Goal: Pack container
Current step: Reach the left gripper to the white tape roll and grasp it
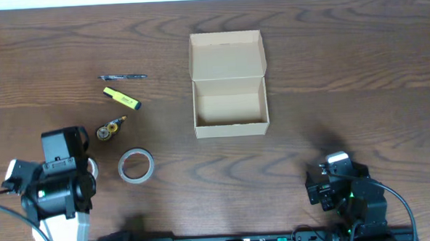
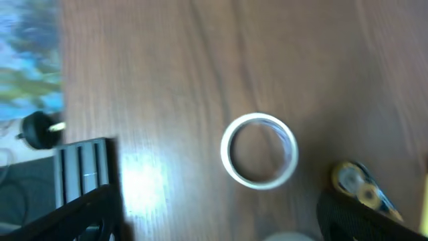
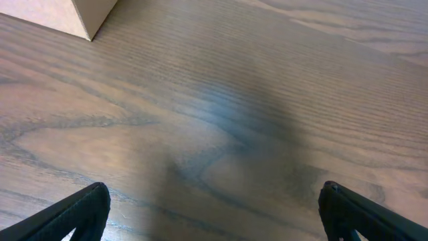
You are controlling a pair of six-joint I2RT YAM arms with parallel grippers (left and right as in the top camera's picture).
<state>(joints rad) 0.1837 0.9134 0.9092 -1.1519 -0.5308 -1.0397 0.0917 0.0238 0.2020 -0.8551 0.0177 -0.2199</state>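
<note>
**Finding.** The left gripper (image 2: 217, 207) is hanging over the table (image 1: 344, 71) with its jaws spread wide and holding nothing. In its wrist view the tape ring (image 2: 259, 150) is lying flat just ahead of the fingers. The right gripper (image 3: 214, 194) is also standing wide and empty, low over bare wood, with a corner of the box at the upper left of its view. The box (image 1: 229, 107) is sitting at mid-table with its lid flap lying open toward the far edge and nothing inside.

**Step in hand (judged).** The left arm appears to be lining up on the tape ring for the first pick.

**Recommended handling.**
- The ring is lying flat, so one finger should be going inside the hole and one outside, pinching the wall.
- The descent should be running straight down, so the ring is not being pushed toward the small two-wheeled tape dispenser close by.
- The carry should be clearing the near wall of the box before release.

**Count.**
- One box.
- One tape ring.
- One small two-wheeled tape dispenser.
- One highlighter (image 1: 122, 98).
- One pen (image 1: 124, 77).
- A pale curved edge is showing beside the left arm. Whether it is another roll cannot be told.
</note>
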